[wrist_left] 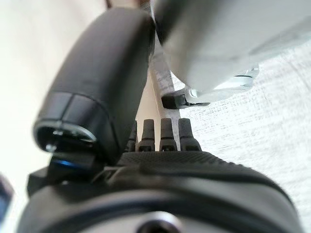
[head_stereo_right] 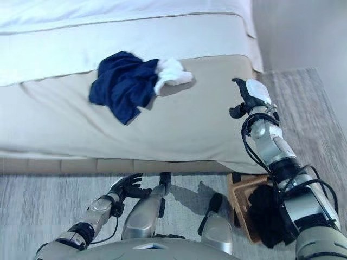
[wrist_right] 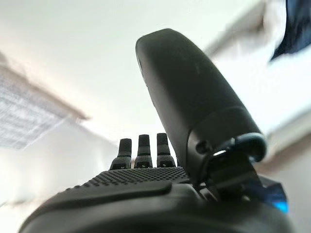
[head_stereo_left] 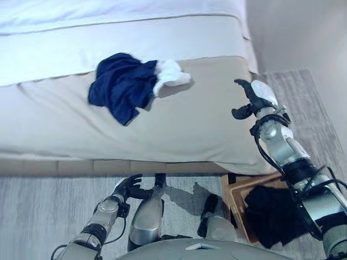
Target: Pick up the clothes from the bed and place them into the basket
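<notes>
A dark blue garment [head_stereo_left: 123,85] lies bunched on the beige bed cover [head_stereo_left: 190,124], with a white garment [head_stereo_left: 170,76] touching its right side. A wooden basket [head_stereo_left: 237,196] stands on the floor at the bed's right foot corner and holds a black garment [head_stereo_left: 271,214]. My right hand [head_stereo_left: 253,98] hangs over the bed's right edge, fingers straight and empty, well to the right of the clothes. Its wrist view shows straight fingers [wrist_right: 146,150]. My left hand [head_stereo_left: 126,188] is at about the height of the bed top, before the bed, open and empty, its fingers [wrist_left: 167,136] straight.
White bedding [head_stereo_left: 108,38] covers the bed beyond the beige cover. Grey wood-pattern floor [head_stereo_left: 38,211] runs along the bed's front and right side. A pale wall [head_stereo_left: 303,32] rises at the far right.
</notes>
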